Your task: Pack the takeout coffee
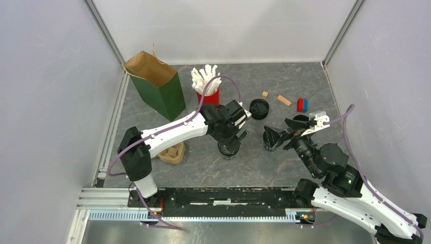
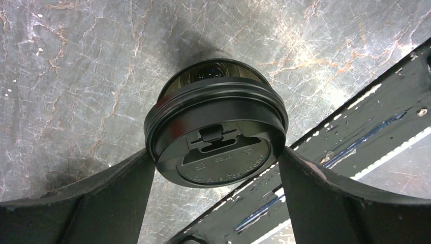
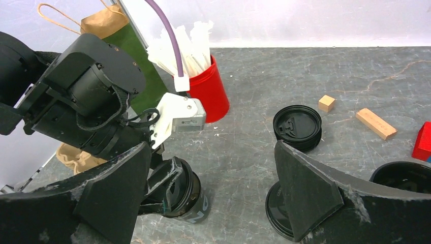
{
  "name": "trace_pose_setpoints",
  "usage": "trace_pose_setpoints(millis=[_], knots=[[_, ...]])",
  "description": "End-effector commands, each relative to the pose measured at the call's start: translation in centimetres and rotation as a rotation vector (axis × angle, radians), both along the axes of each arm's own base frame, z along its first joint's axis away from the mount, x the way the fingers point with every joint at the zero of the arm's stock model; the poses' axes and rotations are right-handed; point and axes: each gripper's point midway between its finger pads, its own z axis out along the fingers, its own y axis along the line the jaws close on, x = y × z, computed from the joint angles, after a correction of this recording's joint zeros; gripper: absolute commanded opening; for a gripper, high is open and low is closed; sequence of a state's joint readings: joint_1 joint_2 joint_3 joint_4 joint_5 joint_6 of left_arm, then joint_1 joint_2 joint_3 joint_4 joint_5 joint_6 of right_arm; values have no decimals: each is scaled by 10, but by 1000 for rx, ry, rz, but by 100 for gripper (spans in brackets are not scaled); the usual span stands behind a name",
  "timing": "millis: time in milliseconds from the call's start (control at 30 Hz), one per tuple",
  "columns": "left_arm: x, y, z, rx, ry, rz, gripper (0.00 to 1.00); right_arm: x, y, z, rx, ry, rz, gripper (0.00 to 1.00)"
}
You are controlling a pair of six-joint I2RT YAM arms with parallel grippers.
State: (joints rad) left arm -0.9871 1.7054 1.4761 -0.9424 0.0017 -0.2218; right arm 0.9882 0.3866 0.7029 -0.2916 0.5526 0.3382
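The takeout coffee is a short black cup standing upright on the table, with white lettering on its side and a black lid tilted over its open rim. My left gripper comes down over it, open. Its two fingers stand wide on either side of the lid's rim, very close to it or just touching. In the top view the left gripper covers most of the cup. My right gripper hovers open a little to the cup's right, and the right gripper has nothing between its fingers.
A green paper bag stands open at the back left, with a red cup of white sticks beside it. A loose black lid lies behind my right gripper and another lid under it. An open black cup, wooden blocks and a red-blue block lie to the right.
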Motion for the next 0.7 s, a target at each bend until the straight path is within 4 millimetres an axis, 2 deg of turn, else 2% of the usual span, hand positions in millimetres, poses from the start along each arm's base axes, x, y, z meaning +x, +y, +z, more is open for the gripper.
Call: trace_pose_setpoints(millis=[0, 667], knots=[[2, -6, 7, 0, 5, -11, 95, 0, -7, 8, 12, -18, -24, 98], [2, -9, -3, 39, 37, -36, 100, 2, -8, 5, -5, -15, -40, 98]])
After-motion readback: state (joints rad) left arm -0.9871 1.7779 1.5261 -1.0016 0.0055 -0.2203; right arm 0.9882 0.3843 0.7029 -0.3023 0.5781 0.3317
